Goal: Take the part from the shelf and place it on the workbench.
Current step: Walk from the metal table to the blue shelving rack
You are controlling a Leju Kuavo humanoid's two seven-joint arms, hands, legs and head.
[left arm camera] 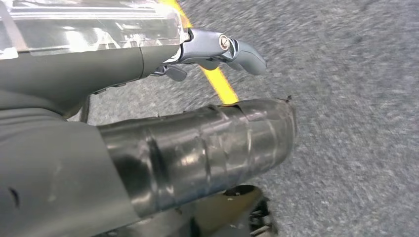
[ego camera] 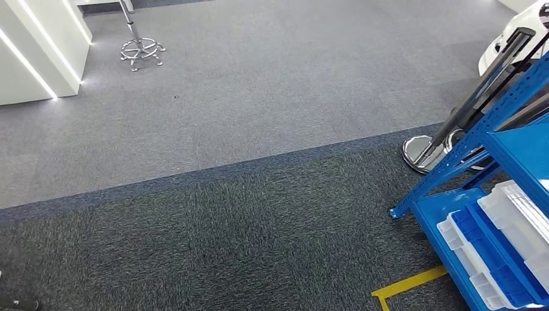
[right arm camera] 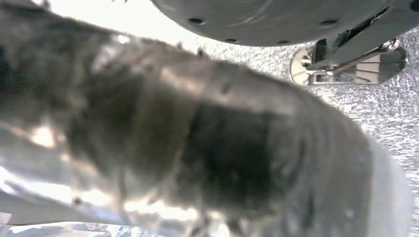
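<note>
The left hand (left arm camera: 197,54) hangs low, clear plastic wrapped around it; the right hand (right arm camera: 222,148) is blurred.

- carpet (ego camera: 259,116): light grey far side, darker speckled grey-green near side, dark blue-grey band between
- shelf (ego camera: 479,129): bright blue frame
- bins (ego camera: 518,214) on the shelf: translucent white, some blue
- floor tape (ego camera: 408,283): yellow
- stanchion base (ego camera: 421,152): shiny chrome
- stool base (ego camera: 139,52): chrome
- wall (ego camera: 32,52): white, lit strips
- left hand (left arm camera: 197,148): grey thumb, glossy dark wrap

Blurred right hand (right arm camera: 197,148), perhaps holding something.
</note>
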